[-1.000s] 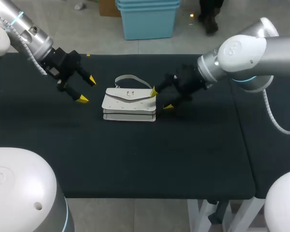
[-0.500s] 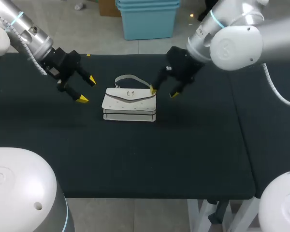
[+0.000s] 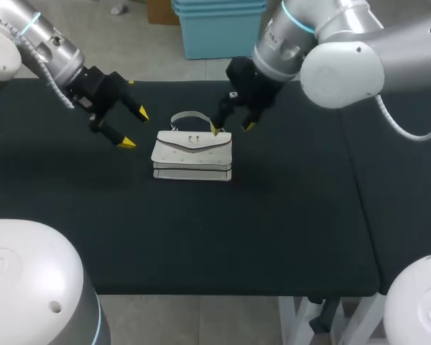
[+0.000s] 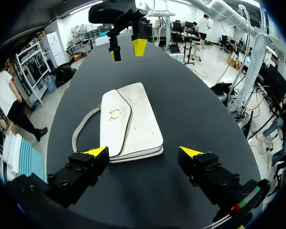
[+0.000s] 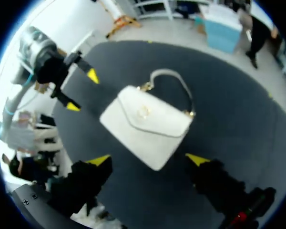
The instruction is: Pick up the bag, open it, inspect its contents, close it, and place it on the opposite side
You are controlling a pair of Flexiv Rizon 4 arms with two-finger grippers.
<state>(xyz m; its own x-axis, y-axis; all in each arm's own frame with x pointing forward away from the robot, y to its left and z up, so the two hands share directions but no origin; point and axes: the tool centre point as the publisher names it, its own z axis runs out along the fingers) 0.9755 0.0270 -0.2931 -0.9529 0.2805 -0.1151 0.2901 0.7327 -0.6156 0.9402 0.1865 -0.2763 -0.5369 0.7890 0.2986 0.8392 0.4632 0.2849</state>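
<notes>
A: Where's the handbag [image 3: 192, 154]?
B: Flat on the black bench [image 3: 287, 215], a bit toward 11 o'clock from the middle in the head view. White, flap [image 3: 208, 144] facing up & shut, small metal clasp [image 3: 193, 139] on it. The strap [image 3: 189, 115] loops out onto the bench top on the bag's 12 o'clock side.
A: Anything holding it?
B: No, neither arm has it.
A: And the left pincer [image 3: 134, 129]?
B: At the bag's 10 o'clock, near but not touching. Fingers spread wide, nothing btwn them. Its wrist cam looks along the bag's length: the bag's near short end sits just ahead, approx centred btwn the two yellow tips.
A: The right pincer [image 3: 232, 128]?
B: Arm comes in from the 2 o'clock corner. The pincer is at the bag's 1 o'clock, by the back corner where the strap ends. Also spread, w/ nothing in it. One yellow tip looks v. close to the strap's fixing; can't tell if it touches. Its wrist cam has the bag ahead of the fingers, lying at an angle, strap on the far side.
A: The two pincers vs each other?
B: Well apart, bag btwn them. From the left wrist cam the right one hangs past the bag's far end.
</notes>
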